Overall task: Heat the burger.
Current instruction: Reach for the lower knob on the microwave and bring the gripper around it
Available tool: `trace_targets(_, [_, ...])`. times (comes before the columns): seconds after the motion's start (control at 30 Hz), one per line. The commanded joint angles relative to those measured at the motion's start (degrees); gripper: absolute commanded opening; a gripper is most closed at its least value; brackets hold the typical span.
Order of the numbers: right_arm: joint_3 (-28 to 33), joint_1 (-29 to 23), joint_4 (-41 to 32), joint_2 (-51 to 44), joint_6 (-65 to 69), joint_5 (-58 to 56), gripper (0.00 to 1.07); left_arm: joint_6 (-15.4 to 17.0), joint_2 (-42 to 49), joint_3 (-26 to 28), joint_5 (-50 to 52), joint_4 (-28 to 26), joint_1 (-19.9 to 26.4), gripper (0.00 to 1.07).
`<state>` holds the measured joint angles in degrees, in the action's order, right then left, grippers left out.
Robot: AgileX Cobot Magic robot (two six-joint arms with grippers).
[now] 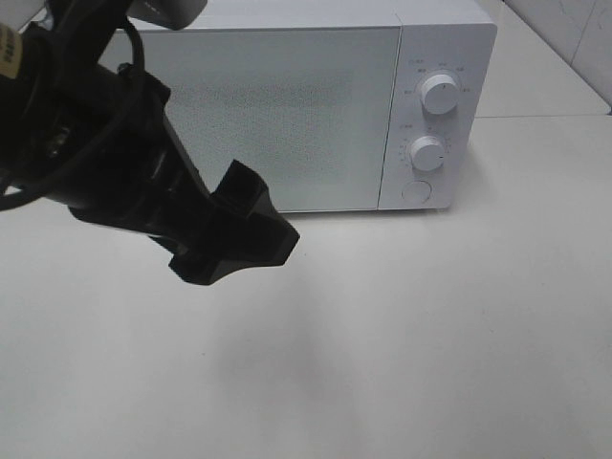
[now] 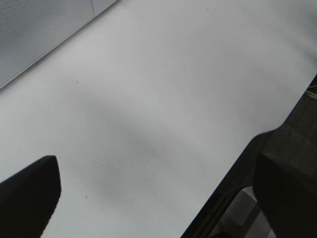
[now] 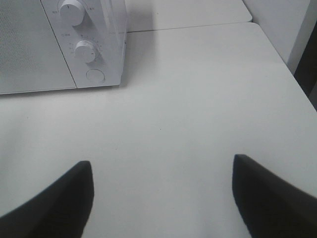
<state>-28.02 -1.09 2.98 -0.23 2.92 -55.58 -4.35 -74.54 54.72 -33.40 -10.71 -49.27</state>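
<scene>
Facing a shut microwave (image 1: 287, 115) with empty jaws

Left gripper (image 1: 239, 228) hangs spread wide over the table (image 1: 430, 344), gripping nothing. Lettering round both dials (image 1: 439, 93) is too small to read. Right gripper (image 3: 163, 198) gapes likewise. Burger: seen in no view.

Bright, even light; dark left gripper (image 1: 239, 229) casts soft shadow on the table (image 1: 478, 363).

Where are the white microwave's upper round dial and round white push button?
Upper round white dial (image 1: 439, 93): exterior high view, centre of its face.
Round white push button (image 1: 416, 191): exterior high view, its centre.
</scene>
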Motion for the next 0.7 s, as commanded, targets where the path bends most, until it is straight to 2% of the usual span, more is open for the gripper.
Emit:
trace_targets(0.03, [0.06,0.34,0.0,-1.66,-0.46,0.34,0.76,1.78,1.38,-0.11,-1.89,0.86,1.43,1.02])
trace_targets(0.1, [0.06,0.34,0.0,-1.66,-0.46,0.34,0.76,2.01,2.18,-0.11,-4.41,1.26,5.04,1.02])
trace_targets(0.13, [0.06,0.34,0.0,-1.66,-0.46,0.34,0.76,2.01,2.18,-0.11,-4.41,1.26,5.04,1.02])
trace_targets(0.2, [0.06,0.34,0.0,-1.66,-0.46,0.34,0.76,2.06,3.21,-0.11,-7.85,1.43,10.2,1.02])
trace_targets(0.23, [0.06,0.34,0.0,-1.66,-0.46,0.34,0.76,2.06,3.21,-0.11,-7.85,1.43,10.2,1.02])
trace_targets(0.3, [0.06,0.34,0.0,-1.66,-0.46,0.34,0.76,2.06,3.55,-0.11,-10.89,1.66,14.84,1.02])
trace_targets(0.33, [0.06,0.34,0.0,-1.66,-0.46,0.34,0.76,2.06,3.55,-0.11,-10.89,1.66,14.84,1.02])
trace_targets(0.4, [0.06,0.34,0.0,-1.66,-0.46,0.34,0.76,2.06,3.84,-0.11,-14.5,1.66,19.02,1.02])
trace_targets(0.47, [0.06,0.34,0.0,-1.66,-0.46,0.34,0.76,2.06,3.95,-0.11,-15.64,1.66,20.34,1.02])
trace_targets(0.5, [0.06,0.34,0.0,-1.66,-0.46,0.34,0.76,2.06,4.3,-0.11,-17.36,1.83,22.92,1.02])
trace_targets(0.6, [0.06,0.34,0.0,-1.66,-0.46,0.34,0.76,2.06,4.53,-0.11,-18.16,2.23,24.01,1.02])
trace_targets(0.67, [0.06,0.34,0.0,-1.66,-0.46,0.34,0.76,2.06,5.79,-0.11,-21.43,4.18,29.34,1.02])
trace_targets(0.7, [0.06,0.34,0.0,-1.66,-0.46,0.34,0.76,2.06,5.79,-0.11,-21.43,4.18,29.34,1.02])
